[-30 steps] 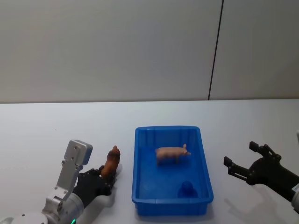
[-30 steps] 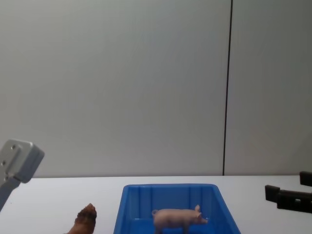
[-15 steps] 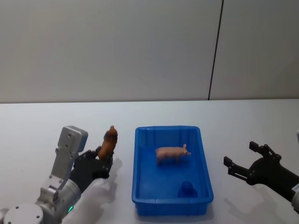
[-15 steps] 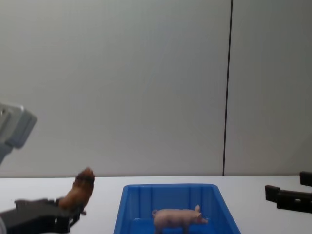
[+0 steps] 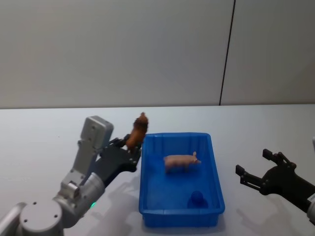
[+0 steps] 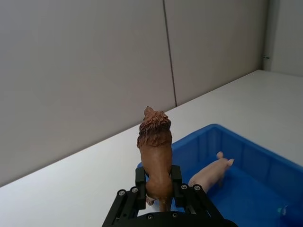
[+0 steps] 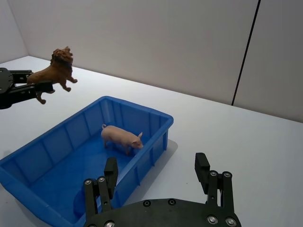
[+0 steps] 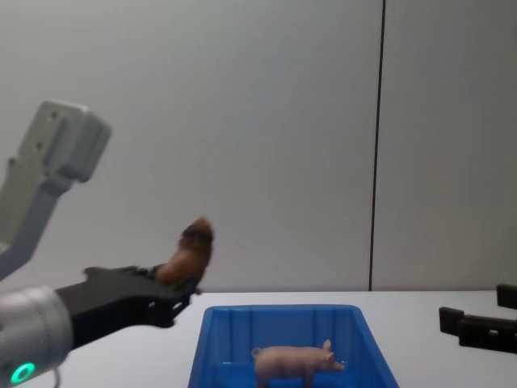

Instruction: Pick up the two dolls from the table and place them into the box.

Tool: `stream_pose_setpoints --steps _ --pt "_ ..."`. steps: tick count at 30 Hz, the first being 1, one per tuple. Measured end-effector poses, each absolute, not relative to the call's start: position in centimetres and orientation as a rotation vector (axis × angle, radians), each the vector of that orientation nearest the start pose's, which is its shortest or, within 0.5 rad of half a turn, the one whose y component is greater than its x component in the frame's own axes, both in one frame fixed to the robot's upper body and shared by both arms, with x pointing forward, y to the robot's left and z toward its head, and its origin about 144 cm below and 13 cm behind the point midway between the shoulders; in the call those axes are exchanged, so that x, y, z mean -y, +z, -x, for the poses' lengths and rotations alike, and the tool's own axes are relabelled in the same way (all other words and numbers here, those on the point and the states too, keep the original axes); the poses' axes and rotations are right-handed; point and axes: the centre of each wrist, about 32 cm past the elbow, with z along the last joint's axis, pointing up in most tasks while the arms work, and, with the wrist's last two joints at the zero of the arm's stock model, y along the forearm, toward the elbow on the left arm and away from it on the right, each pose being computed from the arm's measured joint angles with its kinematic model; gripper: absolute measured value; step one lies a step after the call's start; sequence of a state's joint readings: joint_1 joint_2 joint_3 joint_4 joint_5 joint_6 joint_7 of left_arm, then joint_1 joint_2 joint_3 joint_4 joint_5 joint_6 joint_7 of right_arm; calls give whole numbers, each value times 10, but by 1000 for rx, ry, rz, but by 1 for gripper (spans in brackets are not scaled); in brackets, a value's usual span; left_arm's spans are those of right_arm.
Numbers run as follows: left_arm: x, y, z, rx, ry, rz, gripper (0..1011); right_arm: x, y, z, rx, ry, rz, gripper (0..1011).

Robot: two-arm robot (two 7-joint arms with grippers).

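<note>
Since a second ago my left gripper, pinching the brown doll, has risen to the box rim beside the pig; I'd clear the wall before releasing, right gripper parked spread.

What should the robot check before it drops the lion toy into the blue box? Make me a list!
1. Left gripper grips the brown lion firmly: ok.
2. Lion lifted above the box rim: ok.
3. Lion fully over the box opening: not ok, it hangs at the left rim.
4. Pink pig already inside the box: ok.
5. Free floor space beside the pig: ok.
6. Right gripper open, resting off to the right over the table: ok.
</note>
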State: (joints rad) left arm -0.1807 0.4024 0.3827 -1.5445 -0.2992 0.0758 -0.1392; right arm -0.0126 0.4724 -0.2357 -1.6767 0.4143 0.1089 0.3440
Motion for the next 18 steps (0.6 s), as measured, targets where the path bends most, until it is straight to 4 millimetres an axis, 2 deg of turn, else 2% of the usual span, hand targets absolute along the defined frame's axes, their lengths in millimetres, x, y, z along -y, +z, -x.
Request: stream_pose_setpoints --steps 8,11,15,18 --pt "-215 1174 -497 79 1029 -137 317 280 1165 -446 -73 -969 125 1001" --pt "-208 1175 -499 84 1007 -133 367 280 1165 -446 -73 -969 124 1001" --pt "-203 1176 -500 87 990 -131 483 280 1165 -446 -73 -969 124 1001" --pt "-199 1177 -502 90 976 -127 606 280 1165 -446 -73 -969 124 1001"
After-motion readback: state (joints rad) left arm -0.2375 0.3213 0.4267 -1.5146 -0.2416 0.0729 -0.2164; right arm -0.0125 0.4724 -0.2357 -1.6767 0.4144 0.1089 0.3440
